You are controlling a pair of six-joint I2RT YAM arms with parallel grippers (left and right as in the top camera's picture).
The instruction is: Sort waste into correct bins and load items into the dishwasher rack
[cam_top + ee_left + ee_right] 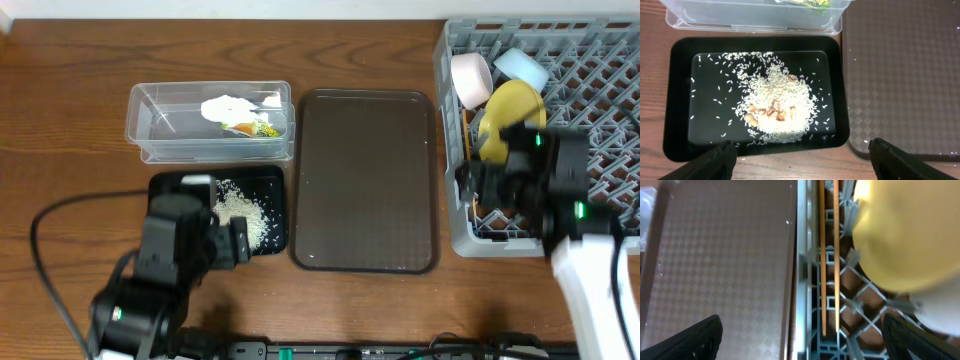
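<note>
The black bin (168,186) holds a heap of rice scraps (240,208). My left gripper (236,243) hovers open over its near side, nothing between the fingers. In the left wrist view the rice (777,107) lies above the open left gripper (802,162). The clear bin (150,125) holds the white napkin (232,106) and the wrapper (264,128). In the dishwasher rack (600,60) are a pink bowl (470,75), a blue bowl (522,68) and the yellow plate (505,115). My right gripper (490,185) is open over the rack's left wall (804,280). The chopsticks (829,255) lie inside beside the plate (905,235).
A large brown serving tray (365,180) lies between the bins and the rack, close against the rack's left wall. The clear bin stands just behind the black one. A pale rounded thing (940,312) shows under the plate in the right wrist view.
</note>
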